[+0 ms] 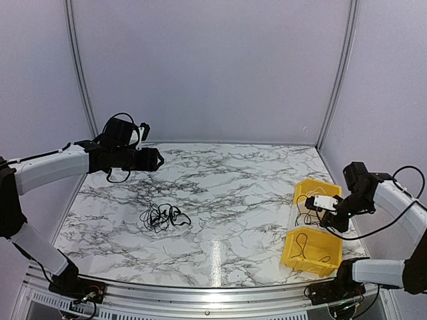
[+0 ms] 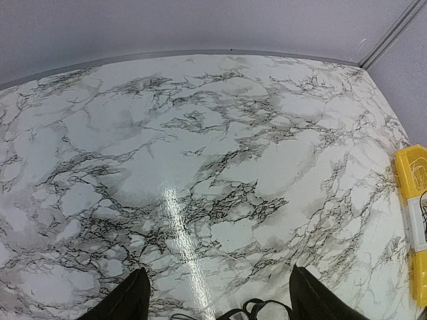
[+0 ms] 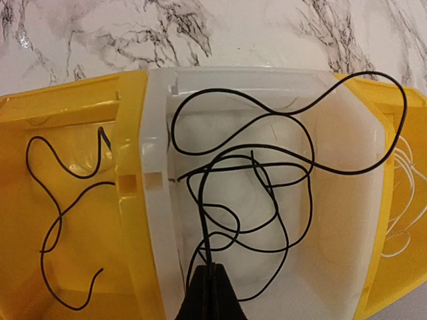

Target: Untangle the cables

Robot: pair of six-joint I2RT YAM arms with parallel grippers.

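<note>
You have a marble-patterned table (image 1: 233, 167), with two yellow bins (image 1: 313, 265) at its right edge and a clear bin (image 3: 155, 153) set between them.

The marble worktop (image 1: 240, 180) lies open across its middle and far side, where only the low tangle of black cables (image 1: 163, 217) left of centre interrupts a pass. Along the right edge three bins stand in a row, near yellow bin (image 1: 312, 253), clear bin (image 3: 157, 153), far yellow bin (image 1: 319, 189), and the right hand (image 1: 312, 203) hangs over the clear one, pinching a black cable (image 3: 293, 167). The left hand (image 1: 157, 160), fingers spread, hovers by the far-left corner, close to the enclosure walls (image 1: 40, 80).
</note>
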